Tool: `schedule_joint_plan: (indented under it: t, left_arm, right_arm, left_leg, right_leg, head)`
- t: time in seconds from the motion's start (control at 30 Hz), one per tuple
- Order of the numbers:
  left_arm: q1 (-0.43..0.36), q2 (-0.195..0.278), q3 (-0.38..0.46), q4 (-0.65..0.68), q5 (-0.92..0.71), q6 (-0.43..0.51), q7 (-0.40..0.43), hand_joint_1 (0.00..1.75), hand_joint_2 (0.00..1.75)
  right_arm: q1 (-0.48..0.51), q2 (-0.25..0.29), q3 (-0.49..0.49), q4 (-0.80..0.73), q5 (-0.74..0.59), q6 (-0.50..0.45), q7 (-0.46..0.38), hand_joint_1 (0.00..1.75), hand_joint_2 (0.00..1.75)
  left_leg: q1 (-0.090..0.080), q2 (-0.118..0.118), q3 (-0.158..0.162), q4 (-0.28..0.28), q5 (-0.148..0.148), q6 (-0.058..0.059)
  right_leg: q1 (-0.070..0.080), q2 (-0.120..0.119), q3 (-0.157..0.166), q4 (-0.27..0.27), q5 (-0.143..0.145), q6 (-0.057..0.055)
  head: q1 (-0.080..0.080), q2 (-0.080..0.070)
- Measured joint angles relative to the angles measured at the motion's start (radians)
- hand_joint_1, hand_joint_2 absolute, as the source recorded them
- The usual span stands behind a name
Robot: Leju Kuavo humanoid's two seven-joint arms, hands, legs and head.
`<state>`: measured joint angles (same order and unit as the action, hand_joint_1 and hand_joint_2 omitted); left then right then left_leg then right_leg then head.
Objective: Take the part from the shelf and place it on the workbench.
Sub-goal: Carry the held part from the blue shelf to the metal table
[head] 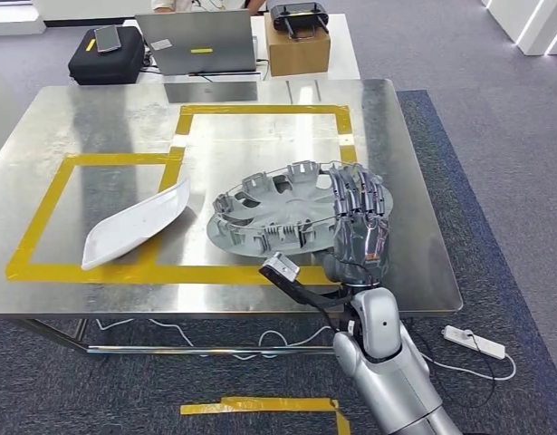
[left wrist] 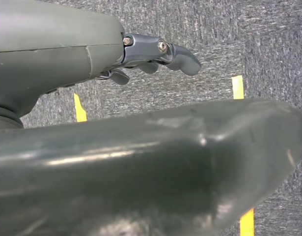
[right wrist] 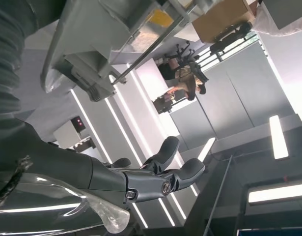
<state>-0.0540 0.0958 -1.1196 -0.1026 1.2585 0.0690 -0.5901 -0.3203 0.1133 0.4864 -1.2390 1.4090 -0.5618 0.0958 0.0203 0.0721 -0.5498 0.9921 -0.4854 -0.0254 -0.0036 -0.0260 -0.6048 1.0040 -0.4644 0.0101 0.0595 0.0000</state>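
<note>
- The round grey plastic wheel cover [head: 282,216] was held tilted over the steel workbench [head: 77,118], ribbed inner side showing, reaching past the right line of the yellow tape rectangle [head: 262,110].
- The right hand [head: 358,228] held its near-right rim, fingers over the edge.
- The left hand [left wrist: 156,54] hung over carpet, fingers loosely apart, holding nothing.

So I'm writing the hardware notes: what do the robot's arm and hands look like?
The right arm is smooth silver with rounded joint shells and a black cable at the wrist. The right hand is dark metallic grey with segmented fingers. The left hand shows the same dark grey, with visible screws.
</note>
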Motion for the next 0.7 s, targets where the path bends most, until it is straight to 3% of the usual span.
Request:
schedule_joint_plan:
  t: [0.7]
  left_arm:
    - [0.000,0.000,0.000,0.000,0.000,0.000,0.000,0.00,0.00]
  right_arm:
    - [0.000,0.000,0.000,0.000,0.000,0.000,0.000,0.00,1.75]
  left_leg:
    - [0.000,0.000,0.000,0.000,0.000,0.000]
  right_leg:
    - [0.000,0.000,0.000,0.000,0.000,0.000]
  head:
    - [0.000,0.000]
